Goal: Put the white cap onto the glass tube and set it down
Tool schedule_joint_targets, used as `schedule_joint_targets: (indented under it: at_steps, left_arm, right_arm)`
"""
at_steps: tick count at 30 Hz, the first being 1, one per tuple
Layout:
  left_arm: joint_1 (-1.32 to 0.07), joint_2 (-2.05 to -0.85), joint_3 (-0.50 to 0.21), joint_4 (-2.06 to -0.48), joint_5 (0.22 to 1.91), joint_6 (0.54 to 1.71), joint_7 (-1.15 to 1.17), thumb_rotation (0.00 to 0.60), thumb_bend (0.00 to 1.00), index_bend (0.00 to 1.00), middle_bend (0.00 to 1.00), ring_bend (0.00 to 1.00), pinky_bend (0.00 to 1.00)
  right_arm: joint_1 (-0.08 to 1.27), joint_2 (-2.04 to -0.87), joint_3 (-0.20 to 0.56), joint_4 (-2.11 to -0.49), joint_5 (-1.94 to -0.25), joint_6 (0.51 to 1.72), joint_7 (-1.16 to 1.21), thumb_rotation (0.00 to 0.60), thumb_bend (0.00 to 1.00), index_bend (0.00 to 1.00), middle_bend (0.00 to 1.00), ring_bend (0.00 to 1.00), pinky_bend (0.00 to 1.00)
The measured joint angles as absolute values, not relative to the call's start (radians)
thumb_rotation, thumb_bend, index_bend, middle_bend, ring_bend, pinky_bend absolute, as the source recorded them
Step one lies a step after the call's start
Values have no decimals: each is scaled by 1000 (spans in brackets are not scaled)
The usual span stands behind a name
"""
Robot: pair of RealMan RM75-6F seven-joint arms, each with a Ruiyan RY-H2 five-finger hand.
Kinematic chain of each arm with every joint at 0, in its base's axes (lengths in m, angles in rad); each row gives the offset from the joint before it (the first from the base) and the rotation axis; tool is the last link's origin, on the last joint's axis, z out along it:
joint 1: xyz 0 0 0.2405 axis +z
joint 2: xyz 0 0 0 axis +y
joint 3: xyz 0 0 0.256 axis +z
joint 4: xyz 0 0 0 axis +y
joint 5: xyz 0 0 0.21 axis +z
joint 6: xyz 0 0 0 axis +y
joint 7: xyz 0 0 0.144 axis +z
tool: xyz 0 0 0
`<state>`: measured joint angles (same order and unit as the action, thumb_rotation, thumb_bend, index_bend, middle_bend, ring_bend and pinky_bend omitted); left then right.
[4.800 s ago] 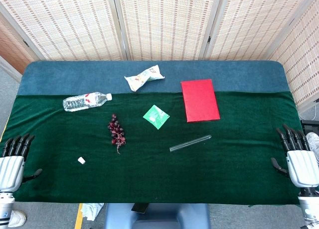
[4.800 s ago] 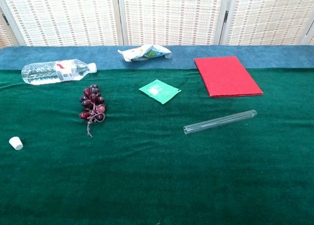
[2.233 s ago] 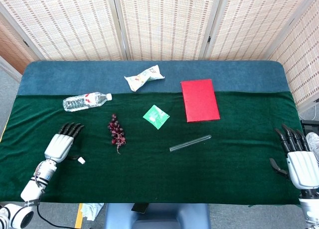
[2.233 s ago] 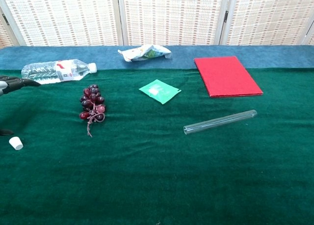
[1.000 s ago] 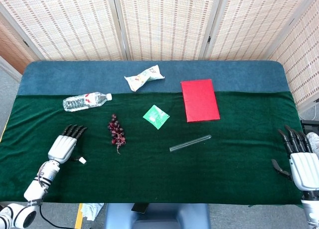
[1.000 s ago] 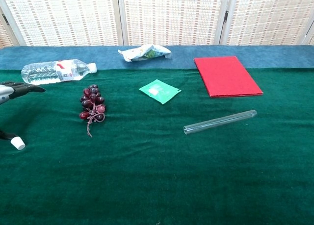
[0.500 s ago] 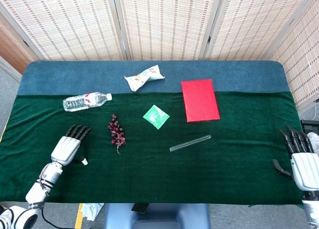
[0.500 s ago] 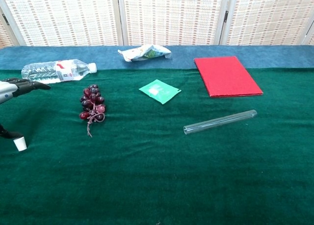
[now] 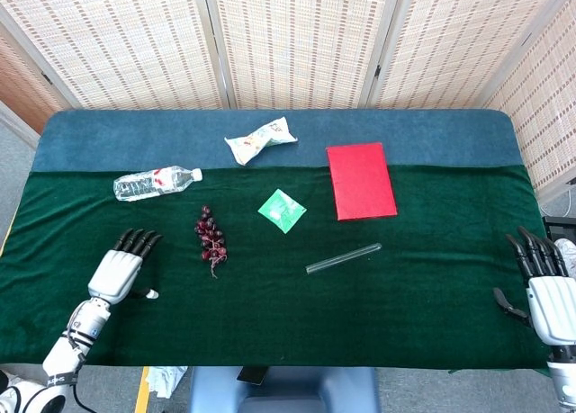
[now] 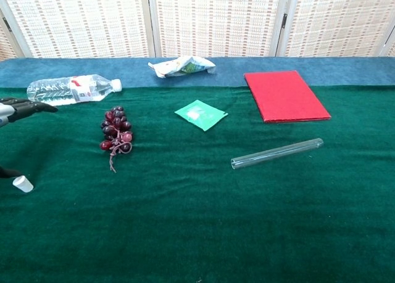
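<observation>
The small white cap (image 9: 151, 294) (image 10: 23, 184) lies on the green cloth near the front left. My left hand (image 9: 117, 269) hovers just left of it, palm down, fingers (image 10: 28, 106) stretched forward and apart. Its thumb tip reaches the cap's side, and nothing is gripped. The glass tube (image 9: 344, 258) (image 10: 276, 153) lies slanted on the cloth right of centre, far from both hands. My right hand (image 9: 547, 296) is held still above the table's right edge with its fingers straight and empty; the chest view does not show it.
A bunch of dark grapes (image 9: 211, 237) lies right of the left hand, and a water bottle (image 9: 155, 183) lies behind it. A green packet (image 9: 282, 210), a red book (image 9: 360, 181) and a crumpled wrapper (image 9: 259, 140) sit further back.
Over the sequence my left hand came in from the table's left edge to the cap. In the last half second it slid back slightly, and the cap went from standing to lying.
</observation>
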<state>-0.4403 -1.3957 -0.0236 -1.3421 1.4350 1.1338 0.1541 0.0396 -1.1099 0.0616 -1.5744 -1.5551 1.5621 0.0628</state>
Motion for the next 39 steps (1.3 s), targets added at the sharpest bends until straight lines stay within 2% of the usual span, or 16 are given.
schedule_joint_targets:
  at_steps: [4, 7, 10, 13, 15, 19, 21, 24, 26, 28, 30, 39]
  left_arm:
    - [-431, -1372, -26, -1367, 1443, 1164, 161, 600, 134, 23, 95, 61, 0]
    - [-425, -1343, -29, -1393, 1462, 1196, 154, 600, 144, 93, 142, 138, 40]
    - [-421, -1308, -30, -1419, 1492, 1226, 135, 600, 150, 166, 253, 265, 197]
    - [-422, -1271, -26, -1450, 1521, 1232, 119, 600, 150, 250, 416, 414, 414]
    - [-425, -1250, -20, -1468, 1534, 1228, 118, 600, 150, 298, 560, 525, 569]
    - [-437, -1226, -6, -1500, 1550, 1201, 119, 600, 147, 312, 728, 650, 688]
    - [-439, -1226, -1, -1505, 1556, 1196, 117, 600, 140, 319, 847, 746, 765]
    - [-444, -1227, 7, -1508, 1558, 1177, 110, 600, 137, 328, 975, 861, 862]
    - [-448, -1228, 13, -1511, 1557, 1157, 106, 600, 146, 339, 1000, 913, 913]
    - [-452, -1230, 19, -1516, 1556, 1139, 91, 600, 199, 351, 1000, 939, 932]
    - [-456, -1231, 25, -1520, 1555, 1125, 66, 600, 241, 357, 1000, 946, 934]
    - [-466, -1298, 50, -1459, 1568, 1087, 0, 600, 295, 427, 1000, 946, 934]
  right_arm:
    - [39, -1110, 62, -1574, -1559, 1566, 64, 600, 359, 0, 0, 7, 0]
    - [39, -1108, 61, -1574, -1564, 1568, 65, 600, 359, 0, 0, 7, 0]
    - [40, -1107, 61, -1575, -1569, 1569, 65, 600, 359, 0, 0, 5, 0]
    - [42, -1107, 60, -1575, -1574, 1569, 65, 600, 359, 0, 0, 4, 0]
    - [43, -1108, 59, -1575, -1577, 1568, 66, 600, 359, 0, 0, 1, 0]
    - [42, -1108, 57, -1572, -1578, 1570, 70, 600, 359, 0, 0, 0, 0]
    - [41, -1107, 57, -1571, -1579, 1571, 73, 600, 360, 0, 0, 0, 0]
    - [39, -1107, 55, -1569, -1582, 1573, 77, 600, 359, 0, 0, 0, 0]
    - [39, -1107, 54, -1568, -1583, 1574, 80, 600, 359, 0, 0, 0, 0]
    - [38, -1108, 52, -1565, -1583, 1573, 82, 600, 359, 0, 0, 0, 0]
    - [38, -1110, 51, -1562, -1583, 1571, 85, 600, 359, 0, 0, 0, 0]
    - [38, -1111, 47, -1553, -1584, 1569, 94, 600, 359, 0, 0, 0, 0]
